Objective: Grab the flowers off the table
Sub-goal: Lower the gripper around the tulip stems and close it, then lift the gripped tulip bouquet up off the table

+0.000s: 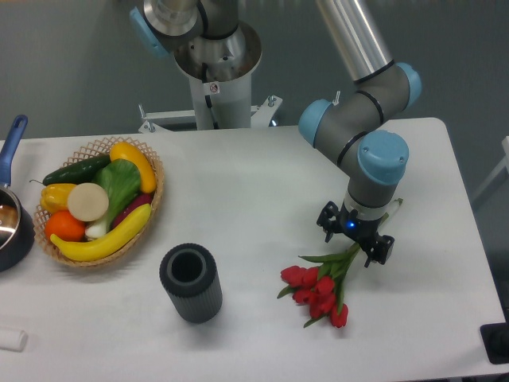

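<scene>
The flowers [320, 293], a small bunch of red tulips with green leaves, lie on the white table [254, 199] at the front right. Their thin green stems run up and to the right, passing under my gripper [355, 241]. The gripper points straight down over the stems, with one dark finger on each side of them. Its fingers stand apart, so it is open, low over the table. The pale stem end [395, 205] shows beyond the wrist.
A dark ribbed cylinder [190, 282] stands upright left of the tulips. A wicker basket [103, 199] of fruit and vegetables sits at the left, with a blue-handled pot [11, 215] at the left edge. The arm's base [213, 60] rises at the back.
</scene>
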You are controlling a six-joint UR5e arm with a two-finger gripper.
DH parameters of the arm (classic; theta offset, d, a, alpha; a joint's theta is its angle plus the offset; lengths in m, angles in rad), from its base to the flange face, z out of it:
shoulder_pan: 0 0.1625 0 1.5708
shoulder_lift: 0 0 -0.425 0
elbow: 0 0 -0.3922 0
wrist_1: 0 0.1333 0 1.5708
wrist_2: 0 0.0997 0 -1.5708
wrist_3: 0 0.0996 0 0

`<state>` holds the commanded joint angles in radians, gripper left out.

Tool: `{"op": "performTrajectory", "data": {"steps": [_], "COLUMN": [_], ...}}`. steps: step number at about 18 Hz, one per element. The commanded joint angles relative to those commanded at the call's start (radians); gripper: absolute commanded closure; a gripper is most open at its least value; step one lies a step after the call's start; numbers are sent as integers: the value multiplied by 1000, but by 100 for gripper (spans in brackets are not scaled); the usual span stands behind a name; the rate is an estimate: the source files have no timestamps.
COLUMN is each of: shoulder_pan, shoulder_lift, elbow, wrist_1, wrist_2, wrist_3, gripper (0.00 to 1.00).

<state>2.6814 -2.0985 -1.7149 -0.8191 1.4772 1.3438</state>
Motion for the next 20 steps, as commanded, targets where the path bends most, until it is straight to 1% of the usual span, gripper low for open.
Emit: {"op": "performTrajectory", "data": {"steps": [4,6,7,13,16,17,18,20], "shoulder_pan": [0,0,0,0,0,0,0,0], "shoulder_lift": [-3,-5,-3,-5,-11,-11,-9,-9], "elbow": [-2,-3,-3,9,17,18,18,20], "wrist_1": [3,3,3,5,12,12,14,17], "wrist_2": [0,0,0,-2,-2,-2,-2,-3], "wrist_3": [-2,-2,-2,-9,-9,-11,-9,-6], "gripper": [0,8,16,52,61,71,75,75]}}
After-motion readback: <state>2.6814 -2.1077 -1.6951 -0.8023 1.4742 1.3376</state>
